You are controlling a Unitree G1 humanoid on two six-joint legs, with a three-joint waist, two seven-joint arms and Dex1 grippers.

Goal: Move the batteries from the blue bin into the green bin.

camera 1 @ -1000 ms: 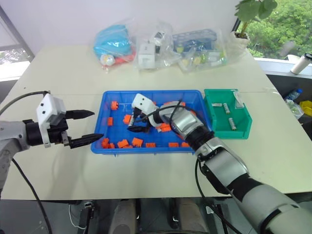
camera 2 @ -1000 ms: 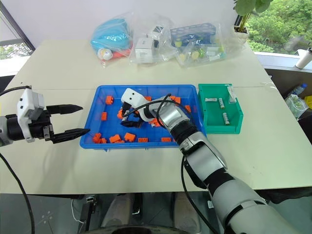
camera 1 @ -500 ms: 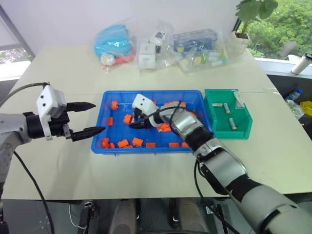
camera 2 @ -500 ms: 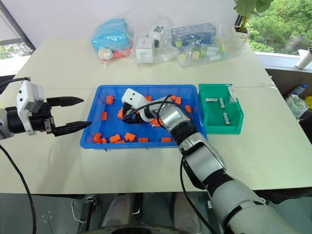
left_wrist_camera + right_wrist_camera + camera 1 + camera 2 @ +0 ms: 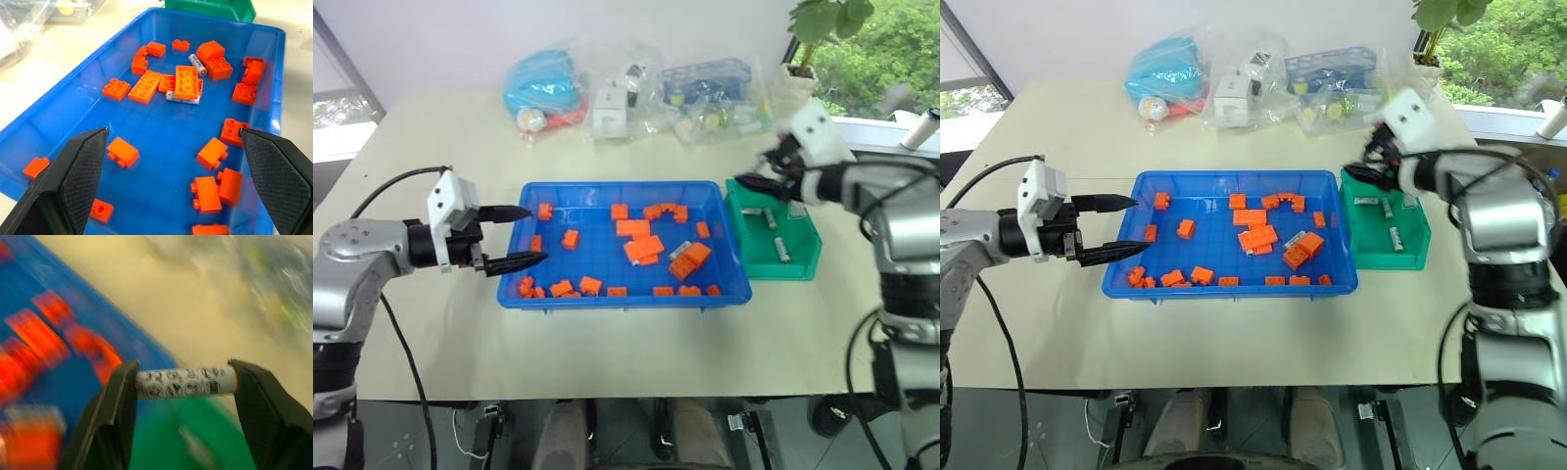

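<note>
Right claw: we hold one battery endwise over the green bin's far edge; early release risks bouncing it onto the bench; left claw open.

My right wrist view smears the blue bin, the orange blocks and the green bin behind the sharp battery, so I cannot count those blocks there. From the head, my right gripper covers the green bin's far-left corner, and the battery in it is too small to make out. In my left wrist view a battery lies partly under an orange block, and the blue bin's near end runs off the edge. The bags at the table's back show their contents
</note>
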